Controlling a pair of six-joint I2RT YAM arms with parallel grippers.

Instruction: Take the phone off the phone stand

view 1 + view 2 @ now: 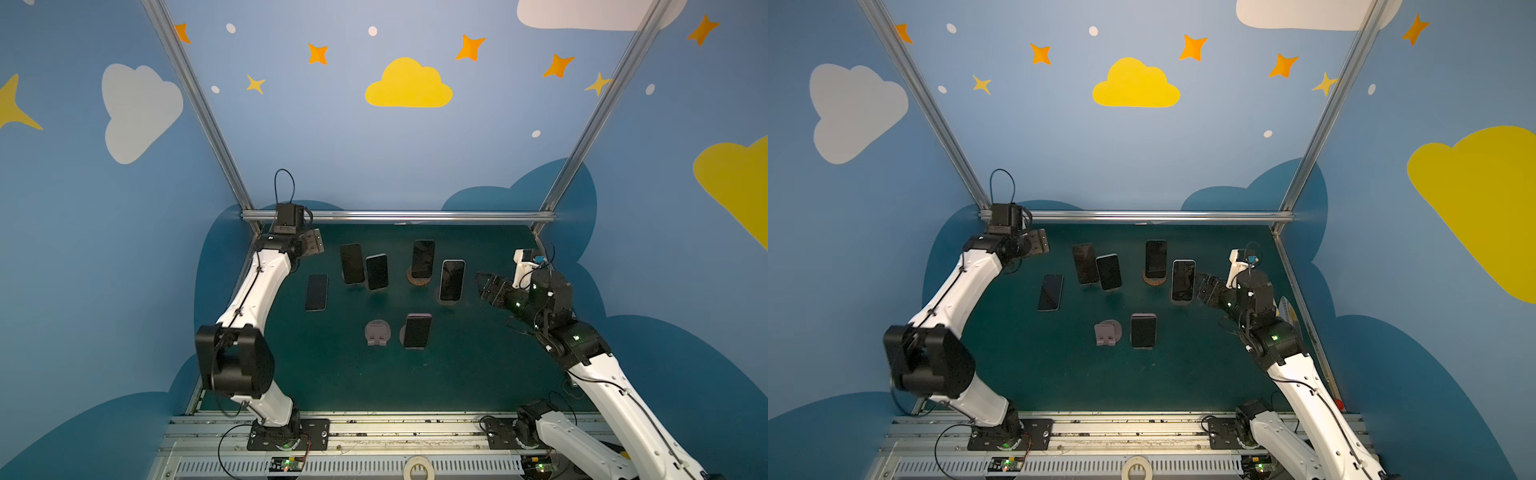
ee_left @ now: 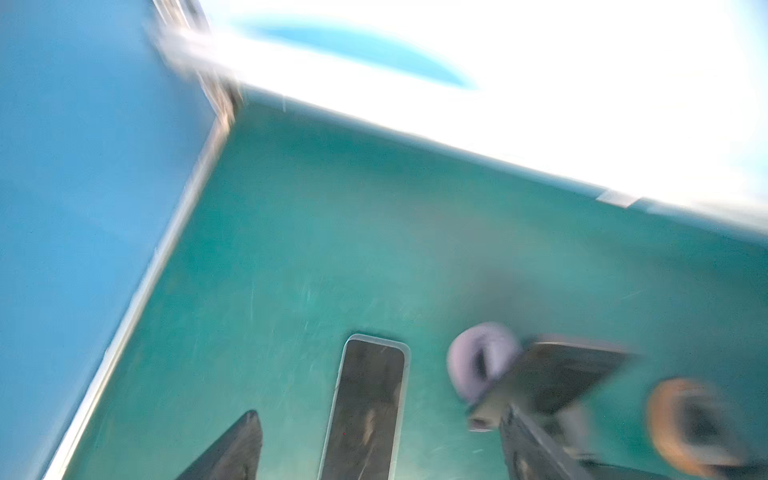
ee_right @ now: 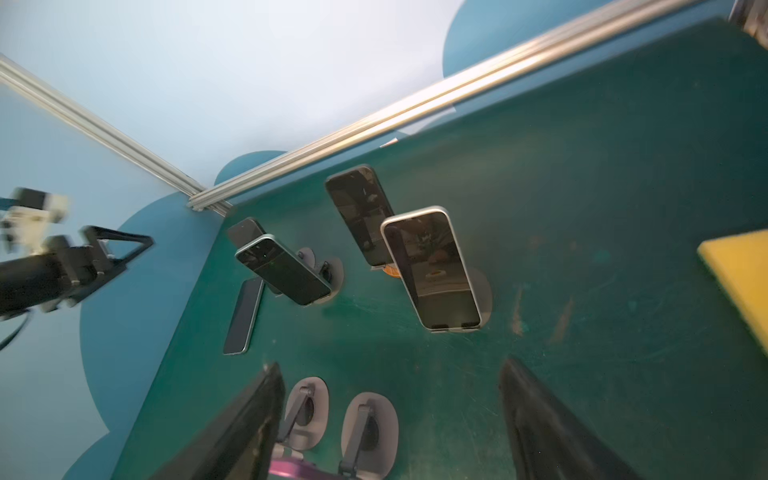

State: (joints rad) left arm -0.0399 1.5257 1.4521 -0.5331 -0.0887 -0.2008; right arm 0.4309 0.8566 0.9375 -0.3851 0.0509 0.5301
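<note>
Right end effector (image 3: 390, 365) spread, empty | left end effector (image 2: 381, 411) spread | phone (image 1: 452, 279) long axis upright, screen frontward

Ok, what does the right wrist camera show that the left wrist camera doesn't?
Right wrist only: the yellow block at the table's edge and the open right claw. Left wrist only: a blurred brown round base in plain sight; the right wrist view all but hides it behind the white-rimmed phone. Both: the phone lying flat, the green table and the open left claw.
</note>
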